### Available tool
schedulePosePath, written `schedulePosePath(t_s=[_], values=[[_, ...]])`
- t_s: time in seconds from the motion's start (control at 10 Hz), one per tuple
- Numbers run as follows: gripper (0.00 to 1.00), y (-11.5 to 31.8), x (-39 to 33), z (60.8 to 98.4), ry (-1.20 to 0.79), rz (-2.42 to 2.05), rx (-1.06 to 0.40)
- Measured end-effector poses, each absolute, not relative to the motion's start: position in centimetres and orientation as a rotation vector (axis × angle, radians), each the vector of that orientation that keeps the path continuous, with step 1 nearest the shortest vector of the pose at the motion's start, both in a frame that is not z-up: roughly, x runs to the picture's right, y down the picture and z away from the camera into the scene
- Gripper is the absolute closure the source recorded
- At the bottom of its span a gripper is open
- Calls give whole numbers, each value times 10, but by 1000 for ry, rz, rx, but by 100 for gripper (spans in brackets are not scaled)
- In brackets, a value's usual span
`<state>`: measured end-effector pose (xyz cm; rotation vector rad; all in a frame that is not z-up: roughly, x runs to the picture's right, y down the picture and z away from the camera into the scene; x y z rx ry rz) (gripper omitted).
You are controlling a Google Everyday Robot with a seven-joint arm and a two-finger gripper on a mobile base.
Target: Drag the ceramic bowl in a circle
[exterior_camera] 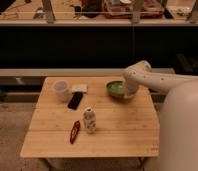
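The green ceramic bowl (115,89) is held above the wooden table (122,135) near its back right corner. My gripper (128,90) is at the bowl's right rim, pointing down and holding the bowl. The white arm (157,80) reaches in from the right, and its wrist hides the bowl's right edge.
A translucent whitish cup (61,90) stands at the back left, with a small white packet (79,88) and a black phone (75,100) beside it. A small white bottle (89,120) and a reddish-brown object (75,131) are at mid-table. A dark shelf wall runs behind.
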<state>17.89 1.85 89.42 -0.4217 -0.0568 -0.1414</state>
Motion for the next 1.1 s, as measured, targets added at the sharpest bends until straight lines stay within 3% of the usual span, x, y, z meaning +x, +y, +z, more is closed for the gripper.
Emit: schedulePosePath(t_s=[0.4,0.6,0.7,1.1], values=[[100,24,139,948,-121,-198,-490],[100,54,92,964,-180,-272,-541],[100,74,67,964,-221,-323,-570],[100,75,66,958,-222,-327,-578]])
